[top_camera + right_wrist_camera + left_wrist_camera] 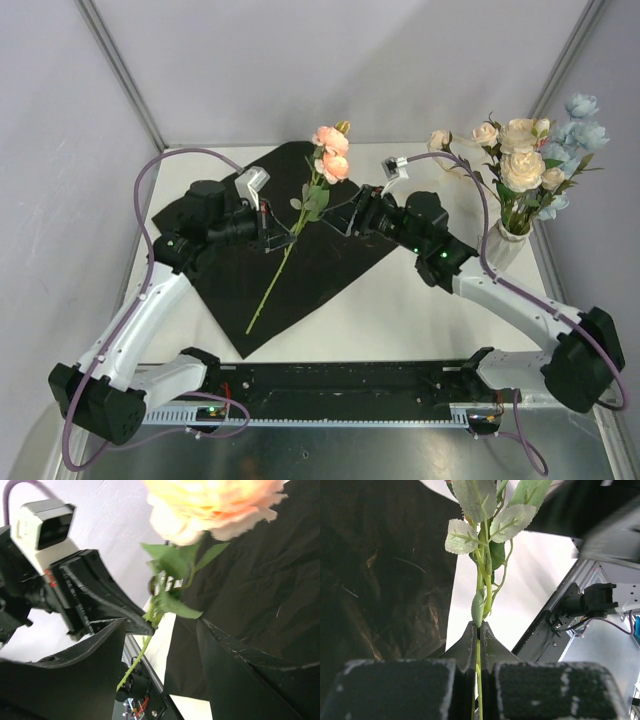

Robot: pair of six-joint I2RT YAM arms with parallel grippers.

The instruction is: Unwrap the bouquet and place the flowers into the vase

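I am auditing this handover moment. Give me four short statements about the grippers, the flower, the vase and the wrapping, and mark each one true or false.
1. The left gripper is shut on the stem of the peach-pink flower. True.
2. The right gripper is clamped on that stem. False: its jaws stand open, with the stem between them.
3. The vase is empty. False: it holds cream and pale blue blooms.
4. The black wrapping sheet lies spread open on the table. True.
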